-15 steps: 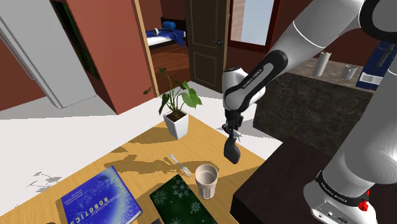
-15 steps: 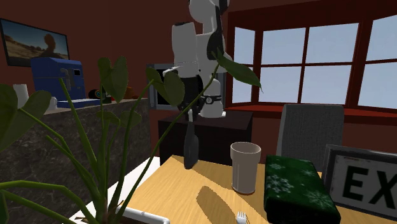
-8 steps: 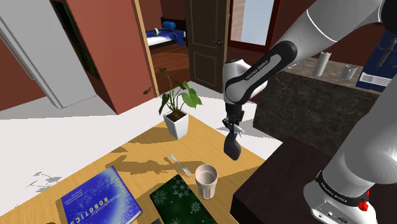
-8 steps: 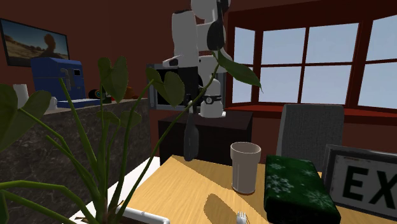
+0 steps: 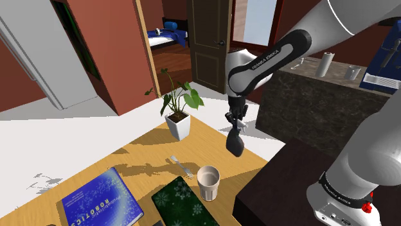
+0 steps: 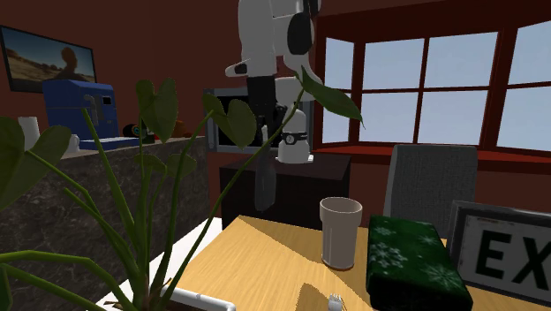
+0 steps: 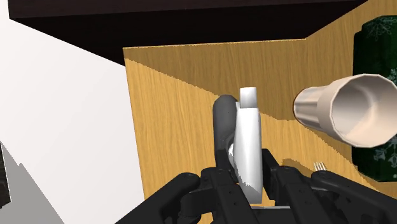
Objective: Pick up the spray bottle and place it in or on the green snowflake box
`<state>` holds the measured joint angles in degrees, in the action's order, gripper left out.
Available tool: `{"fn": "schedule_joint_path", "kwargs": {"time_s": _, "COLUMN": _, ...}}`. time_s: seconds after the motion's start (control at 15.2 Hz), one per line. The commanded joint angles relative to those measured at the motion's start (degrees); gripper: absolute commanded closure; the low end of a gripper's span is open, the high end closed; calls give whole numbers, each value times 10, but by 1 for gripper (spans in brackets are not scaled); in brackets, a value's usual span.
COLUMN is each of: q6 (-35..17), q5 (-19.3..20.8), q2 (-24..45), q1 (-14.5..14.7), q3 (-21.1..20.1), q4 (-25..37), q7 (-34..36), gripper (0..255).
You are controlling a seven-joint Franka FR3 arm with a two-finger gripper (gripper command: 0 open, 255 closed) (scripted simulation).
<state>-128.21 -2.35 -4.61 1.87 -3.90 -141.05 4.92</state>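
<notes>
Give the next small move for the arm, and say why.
Probably carry the spray bottle, clasped in the hand and hanging clear above the table, toward the green snowflake box, staying high enough to pass the cup standing between.

spray bottle (image 5: 235, 142) aloft, green snowflake box (image 5: 186, 204) flat

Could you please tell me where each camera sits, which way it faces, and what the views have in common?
Shoulder view: beside the stand, looking down over the wooden table towards a door; the arm and gripper show, carrying the spray bottle.
Second exterior view: across the table, behind the potted plant, facing the arm and a window.
Wrist view: on the hand, looking down at the table; the fingers clasp the bottle.
Shared: all three show the cup and the green snowflake box.
</notes>
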Motion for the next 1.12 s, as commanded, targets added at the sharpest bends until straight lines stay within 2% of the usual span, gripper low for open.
{"fn": "schedule_joint_path", "kwargs": {"time_s": 0.0, "q6": 19, "q5": 0, "q2": -13, "q1": -1, "q3": 1, "q4": 6, "q7": -1, "gripper": 255}}
{"fn": "schedule_joint_path", "kwargs": {"time_s": 0.26, "q6": 47, "q5": -1, "q2": -30, "q1": -1, "q3": 1, "q4": 16, "q7": -1, "gripper": 255}}
{"fn": "schedule_joint_path", "kwargs": {"time_s": 1.06, "q6": 101, "q5": -38, "q2": -17, "q1": 82, "q3": -97, "q4": 93, "q7": 161, "gripper": 255}}
